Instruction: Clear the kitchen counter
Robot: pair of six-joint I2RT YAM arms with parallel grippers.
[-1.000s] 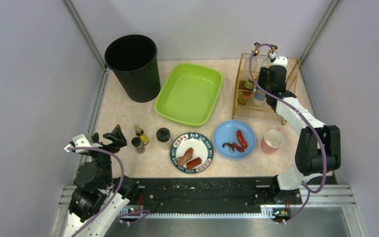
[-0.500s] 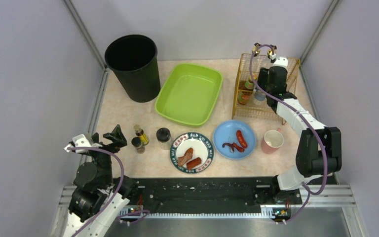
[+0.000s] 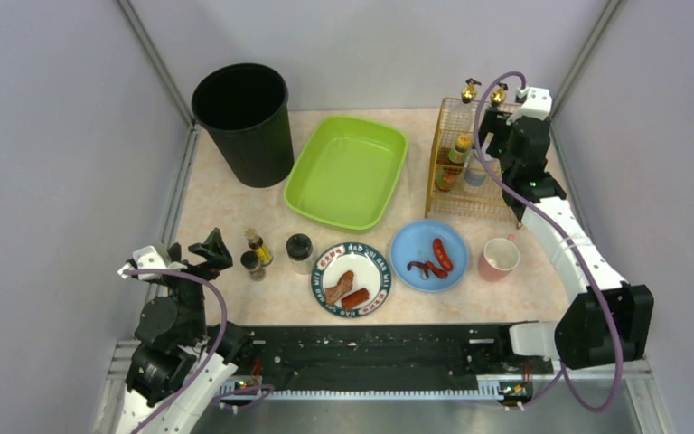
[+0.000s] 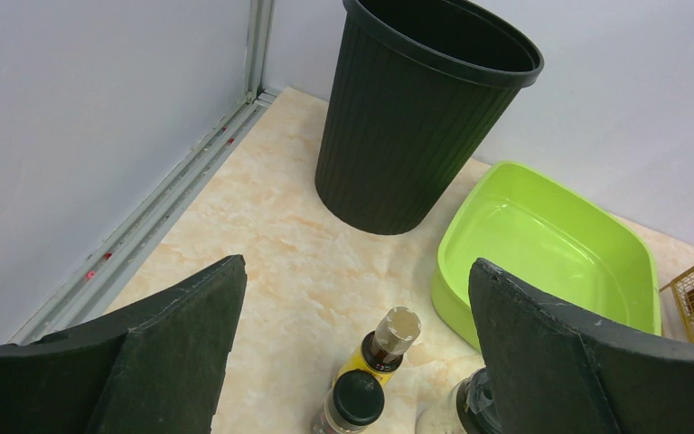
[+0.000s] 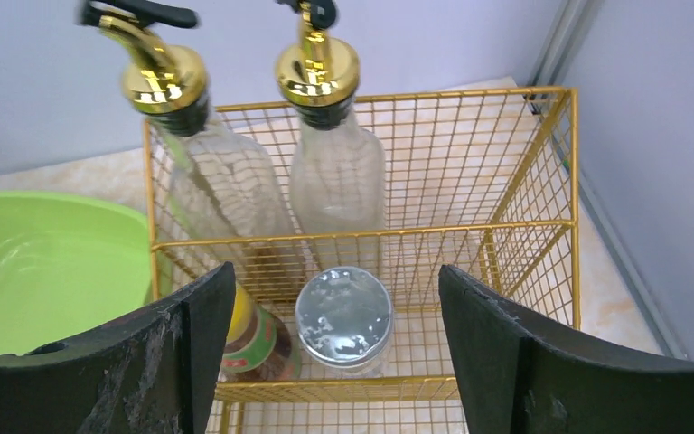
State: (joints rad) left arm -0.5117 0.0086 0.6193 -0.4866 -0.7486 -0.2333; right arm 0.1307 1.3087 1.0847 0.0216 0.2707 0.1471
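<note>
My left pincer [image 4: 357,267] gapes wide and empty beside a small yellow glass bottle with a tan cap [image 4: 389,339], near-left on the pale beige-pink marbled stone-pattern desk [image 3: 226,217] beneath both arms. My right pincer [image 5: 334,271], not quite as wide but also empty, hangs over the gold wire rack [image 5: 416,229] at its far right corner.

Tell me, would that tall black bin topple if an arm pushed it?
The black bin is tall and narrows toward its base, so a shove near the rim could tip it. Its ribbed wall looks like thin plastic, so it is likely light; a low push would more likely slide it across the smooth kitchen counter.
</note>
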